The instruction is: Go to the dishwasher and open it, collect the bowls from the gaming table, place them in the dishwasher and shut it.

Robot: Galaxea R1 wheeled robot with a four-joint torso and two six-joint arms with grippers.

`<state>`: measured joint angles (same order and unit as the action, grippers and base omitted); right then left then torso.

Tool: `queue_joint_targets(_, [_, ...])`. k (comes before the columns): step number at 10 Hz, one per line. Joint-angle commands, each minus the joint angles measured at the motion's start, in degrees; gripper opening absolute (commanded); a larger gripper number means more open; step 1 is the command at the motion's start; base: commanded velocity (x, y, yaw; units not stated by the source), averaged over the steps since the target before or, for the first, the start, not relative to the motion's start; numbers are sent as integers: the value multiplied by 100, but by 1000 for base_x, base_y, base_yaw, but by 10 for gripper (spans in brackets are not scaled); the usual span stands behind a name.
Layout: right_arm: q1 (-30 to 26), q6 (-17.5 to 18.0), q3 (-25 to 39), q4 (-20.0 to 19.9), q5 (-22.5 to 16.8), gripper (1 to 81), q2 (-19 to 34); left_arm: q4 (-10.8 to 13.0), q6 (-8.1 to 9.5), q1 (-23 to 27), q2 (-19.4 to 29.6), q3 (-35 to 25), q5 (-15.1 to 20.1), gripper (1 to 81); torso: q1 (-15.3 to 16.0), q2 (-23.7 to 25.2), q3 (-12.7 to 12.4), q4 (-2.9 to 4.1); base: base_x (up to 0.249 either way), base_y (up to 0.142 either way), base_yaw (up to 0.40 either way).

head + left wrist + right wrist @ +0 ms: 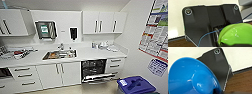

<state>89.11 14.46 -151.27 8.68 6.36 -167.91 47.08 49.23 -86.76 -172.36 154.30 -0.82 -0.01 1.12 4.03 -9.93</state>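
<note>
Dishwasher point(93, 70): standing under the counter point(82, 54) right of the sink point(59, 54), door hanging open, dark racks showing, so opening is reading as done. Bowls: a lime green bowl point(235, 34) is sitting at the left gripper and a blue bowl point(191, 77) at the right, both apparently carried, though the fingers' grip cannot be told. Loading and closing are remaining.

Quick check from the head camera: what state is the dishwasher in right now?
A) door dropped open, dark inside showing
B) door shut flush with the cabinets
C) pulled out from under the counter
A: the dishwasher under the counter right of the sink has its door hanging down and its dark racked inside exposed.
</note>
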Motion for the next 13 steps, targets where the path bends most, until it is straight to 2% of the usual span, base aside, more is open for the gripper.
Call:
queue_joint_targets(1, [-231, -13, -24, 37, -250, 10, 45, 29, -45, 234, -9, -13, 249, 10, 1, 0, 0, 0, 193, -77, 0])
queue_joint_targets(13, [-249, -4, -50, 37, -250, 10, -8, 12, -45, 234, -9, -13, 249, 10, 1, 0, 2, 0, 193, -89, 0])
